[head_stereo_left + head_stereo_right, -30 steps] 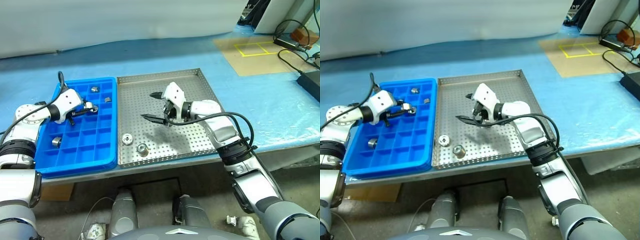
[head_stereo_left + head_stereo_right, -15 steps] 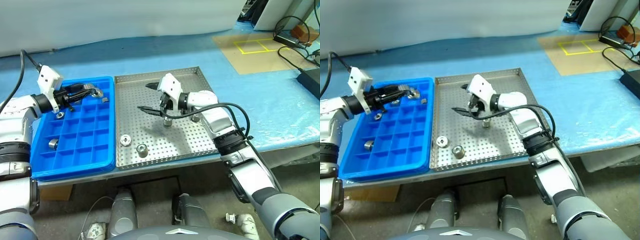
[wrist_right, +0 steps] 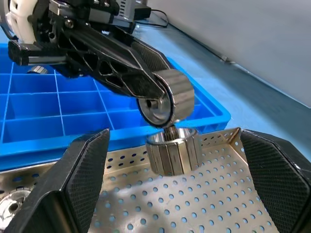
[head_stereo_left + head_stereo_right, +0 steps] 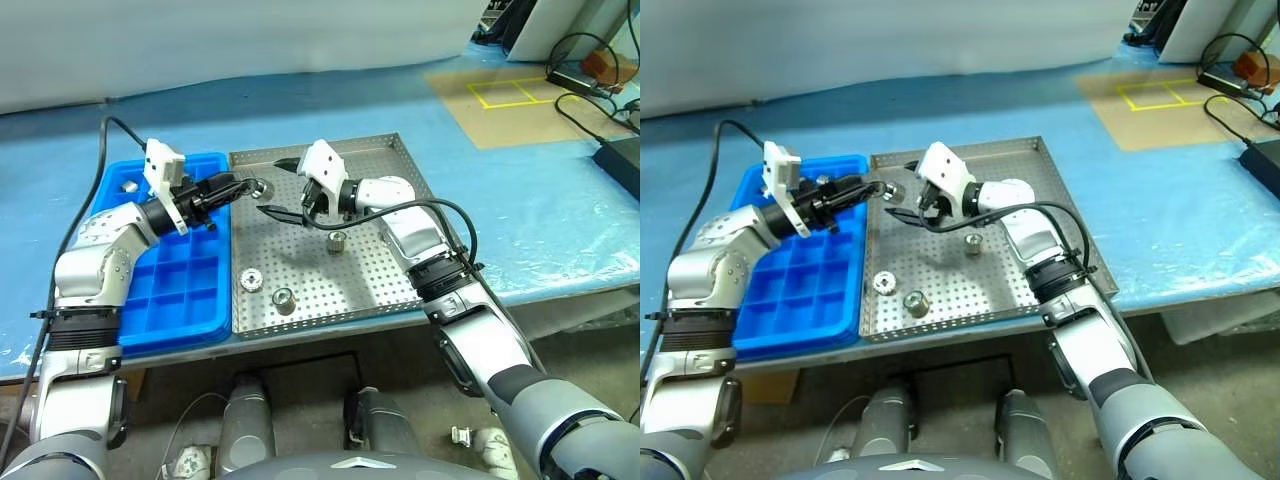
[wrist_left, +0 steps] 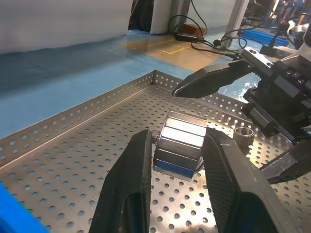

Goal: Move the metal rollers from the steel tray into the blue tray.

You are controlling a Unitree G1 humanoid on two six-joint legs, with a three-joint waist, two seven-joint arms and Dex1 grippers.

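Observation:
My left gripper (image 4: pixel 248 187) is shut on a metal roller (image 5: pixel 179 145) and holds it level above the far-left part of the steel tray (image 4: pixel 380 280). The roller hangs between the spread fingers of my right gripper (image 4: pixel 272 187), which is open and points left at it. Below it stands another faceted silver cylinder (image 3: pixel 172 153); I cannot tell whether the two touch. Three loose rollers lie in the steel tray (image 4: pixel 337 240) (image 4: pixel 252 281) (image 4: pixel 284 297). The blue tray (image 4: pixel 170 300) sits against its left side, with one roller (image 4: pixel 128 186) in a far compartment.
Blue film covers the table. At the far right lie a brown board with a yellow taped square (image 4: pixel 510 95), black cables and a dark box (image 4: pixel 622 160). The table's front edge runs just below both trays.
My left gripper has swung right with its roller, from over the blue tray to over the steel tray, between the right gripper's fingers. The right gripper rose slightly and shifted left, still open.

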